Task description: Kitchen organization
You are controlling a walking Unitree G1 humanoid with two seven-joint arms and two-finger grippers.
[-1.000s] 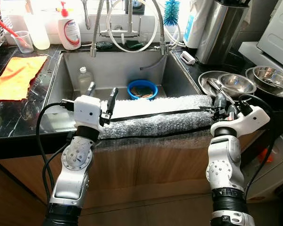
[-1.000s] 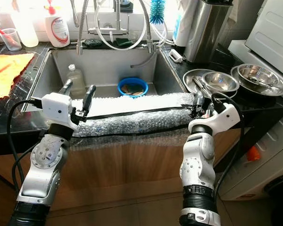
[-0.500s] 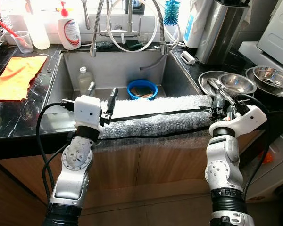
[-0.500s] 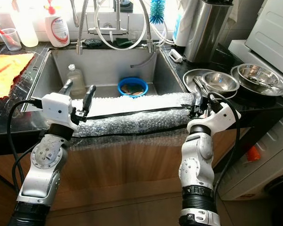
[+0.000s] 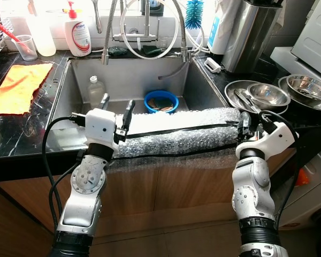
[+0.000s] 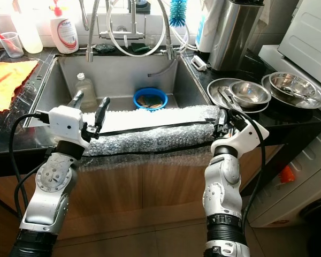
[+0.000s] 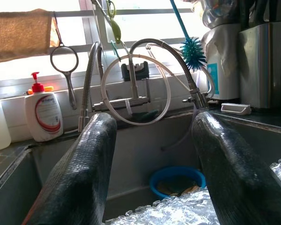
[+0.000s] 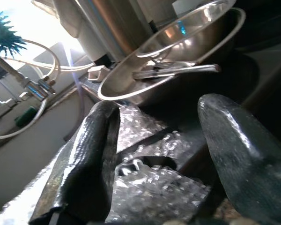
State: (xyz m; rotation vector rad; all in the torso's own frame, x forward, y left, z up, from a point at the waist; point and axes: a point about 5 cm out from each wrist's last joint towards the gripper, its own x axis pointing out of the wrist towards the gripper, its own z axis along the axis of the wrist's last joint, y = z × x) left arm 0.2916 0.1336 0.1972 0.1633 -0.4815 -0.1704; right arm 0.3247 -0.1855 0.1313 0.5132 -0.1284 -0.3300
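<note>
bubble wrap roll (image 5: 176, 134): lies across the front edge of the sink (image 5: 64, 101), stretched from the left gripper to the right gripper, black tape line running along its length; a loose flap hangs down over the cabinet front
left gripper (image 5: 116, 107): at the left end of the roll, fingers spread wide and pointing up and away over the sink, nothing between them; left wrist view has the roll just under the fingertips (image 7: 91, 140)
right gripper (image 5: 250, 122): at the right end of the roll, fingers apart, the roll's end sits between and just below them in the right wrist view; touching or not, cannot tell
blue bowl (image 5: 161, 100): in the sink, beyond the left gripper and past the roll, something brown inside
plastic bottle (image 5: 96, 89): in the sink, just beyond the left gripper, upright
steel bowls (image 5: 267, 95): on the counter just beyond the right gripper, utensils lying in them; another steel bowl (image 5: 308, 87) further out to the right
faucet (image 5: 144, 32): behind the sink, well beyond both grippers, hose looped
soap bottle (image 5: 78, 33): on the counter behind the sink's left corner, far beyond the left gripper
orange cloth (image 5: 16, 88): on the counter, out to the left of the left gripper
blue brush (image 5: 193, 12): up by the window, behind the faucet
</note>
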